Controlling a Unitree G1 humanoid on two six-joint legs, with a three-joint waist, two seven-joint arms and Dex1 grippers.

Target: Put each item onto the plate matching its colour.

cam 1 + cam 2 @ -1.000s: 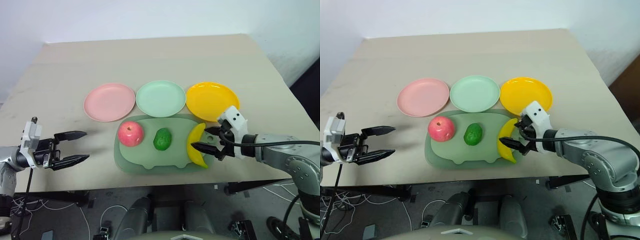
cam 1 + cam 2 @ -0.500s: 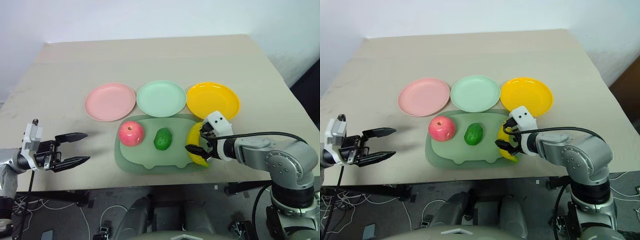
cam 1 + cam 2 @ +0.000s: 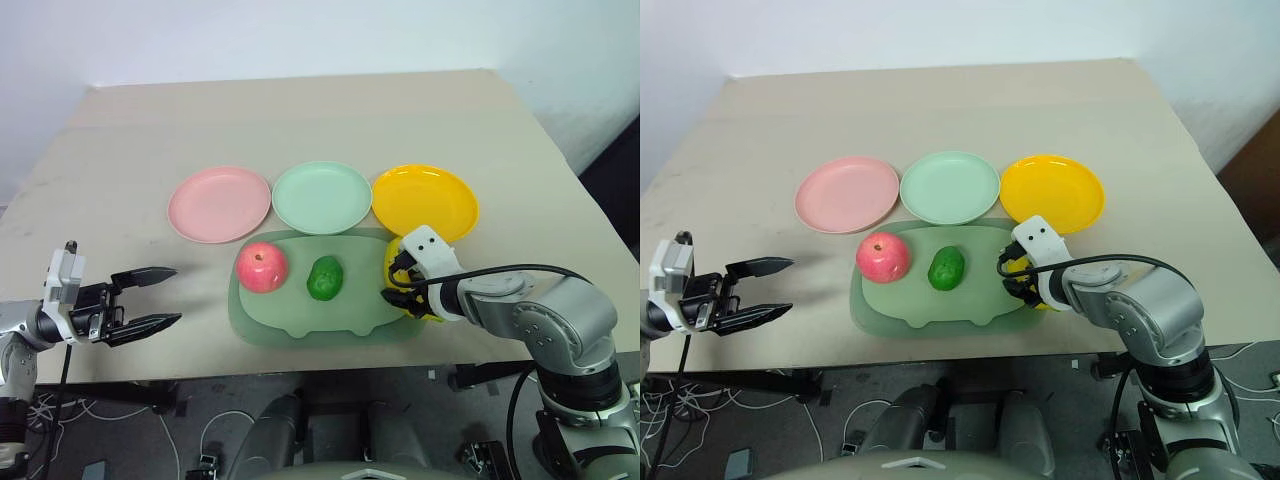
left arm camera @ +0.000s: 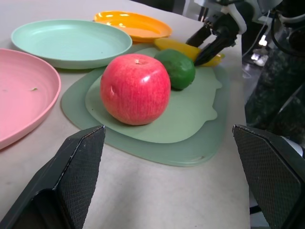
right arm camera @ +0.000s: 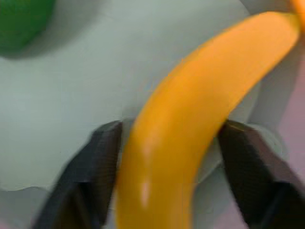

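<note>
Nothing is sorted yet, as I judge it: all three toy fruits lie on the pale green rounded-rectangle mat (image 3: 300, 325) at the near edge of the beige bench (image 3: 300, 120), and all three plates beyond it are bare.

Nearest me, my left gripper (image 3: 145, 297) hangs off to the left of the mat, well apart from everything, its jaws wide and holding nothing. My right gripper (image 5: 167, 176) is down on the mat's right end, its jaws straddling the curved yellow plastic banana (image 5: 190, 119), one finger on each side; I cannot tell whether they have pinched it firmly.

On the mat the pinkish-red toy apple (image 3: 262, 266) sits left, and the dark green oval toy fruit (image 3: 324, 277) in the middle.

Farther back stand the round pink plastic plate (image 3: 219, 203), the mint green plate (image 3: 321, 197) and the yellow-orange plate (image 3: 425, 201). Three placements remain, banana first.
</note>
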